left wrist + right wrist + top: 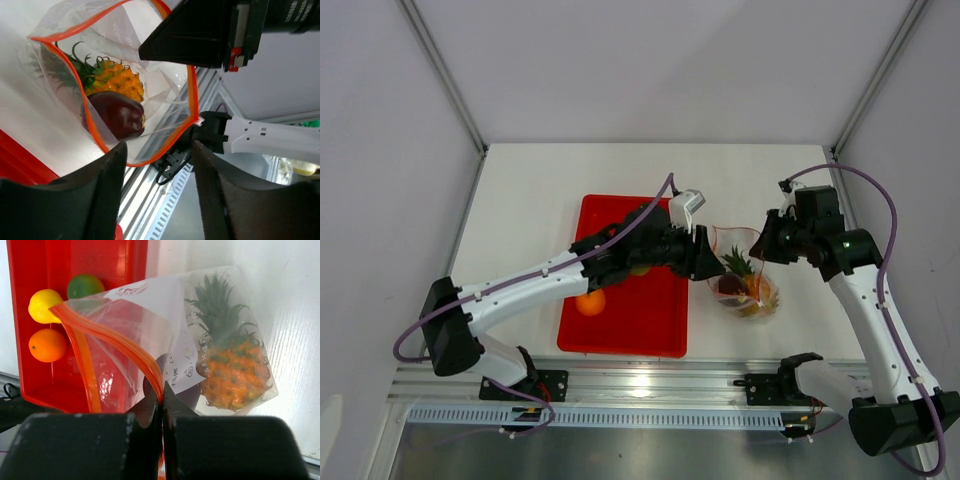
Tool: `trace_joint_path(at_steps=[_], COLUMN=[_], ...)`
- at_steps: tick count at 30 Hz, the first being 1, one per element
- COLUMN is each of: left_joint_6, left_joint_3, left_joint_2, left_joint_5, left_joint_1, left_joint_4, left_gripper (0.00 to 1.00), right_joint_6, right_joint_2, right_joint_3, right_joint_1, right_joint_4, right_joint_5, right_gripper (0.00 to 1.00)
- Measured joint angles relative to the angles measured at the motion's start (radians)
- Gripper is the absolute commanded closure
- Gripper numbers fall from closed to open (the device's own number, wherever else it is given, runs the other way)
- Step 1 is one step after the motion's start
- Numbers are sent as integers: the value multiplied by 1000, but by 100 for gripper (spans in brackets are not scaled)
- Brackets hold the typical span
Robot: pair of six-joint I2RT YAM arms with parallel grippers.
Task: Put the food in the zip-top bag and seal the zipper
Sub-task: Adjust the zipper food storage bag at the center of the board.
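The clear zip-top bag (pixel 752 292) lies right of the red tray, its mouth held wide. My right gripper (pixel 162 390) is shut on the orange zipper (pixel 110 332) at the mouth's edge. Inside the bag lie the pineapple (pixel 115 80) and a dark red fruit (pixel 117 115). My left gripper (pixel 159 150) hangs just before the bag's mouth, jaws apart with nothing between them. In the top view it (pixel 705 255) reaches over the tray's right edge. An orange (pixel 47 345), a yellow lemon (pixel 44 305) and a green fruit (pixel 85 286) rest in the tray.
The red tray (pixel 630 330) sits left of the bag under my left arm. An aluminium rail (pixel 650 385) with both arm bases runs along the near edge. White walls close off the back and sides.
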Motion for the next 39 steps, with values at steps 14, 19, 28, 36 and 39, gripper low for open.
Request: trace_joint_path(at_steps=[14,19,28,36,39], left_joint_6=[-27,-43,-53,-113,-132], left_joint_3=[75,87,256,111,16], left_joint_2=[157,193,203,150,154], left_joint_5=[-27,13,137,185,180], left_joint_1=[-33,-33,-36,-59,-59], left_joint_4=[-81,-82,-43,74,78], left_gripper=[53,99,99,100,99], right_joint_6=[9,8,8,39,46], right_joint_2=[-34,-45,-64,-126,-122], right_joint_3=[-8,-8,195,280,138], right_joint_1=[11,10,-6,3,7], right_joint_4=[-14,-31,-166,-185,-142], right_joint_5=[11,53,264,247,238], right_gripper=[100,100,100,100,100])
